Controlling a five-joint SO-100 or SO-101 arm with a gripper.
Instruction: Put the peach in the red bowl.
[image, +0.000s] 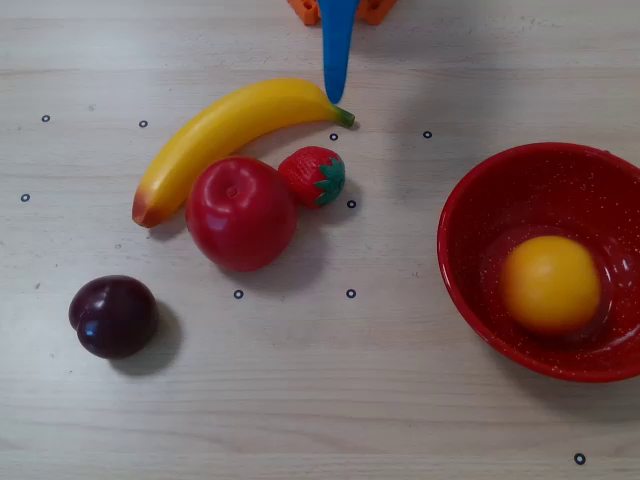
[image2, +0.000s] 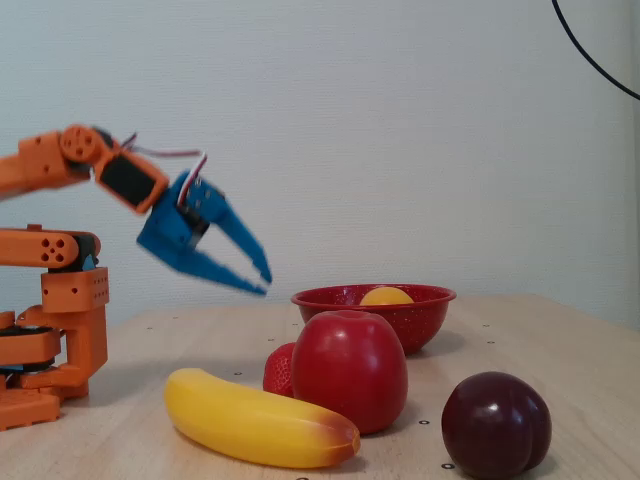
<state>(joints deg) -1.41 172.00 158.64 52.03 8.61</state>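
The yellow-orange peach lies inside the red bowl at the right of the overhead view. In the fixed view only its top shows above the bowl's rim. My blue gripper hangs in the air left of the bowl, above the table, with its fingers a little apart and nothing between them. In the overhead view only a blue finger enters from the top edge, ending near the banana's tip.
A yellow banana, a big red apple and a small strawberry lie together left of centre. A dark purple plum sits at the lower left. The orange arm base stands at the left in the fixed view.
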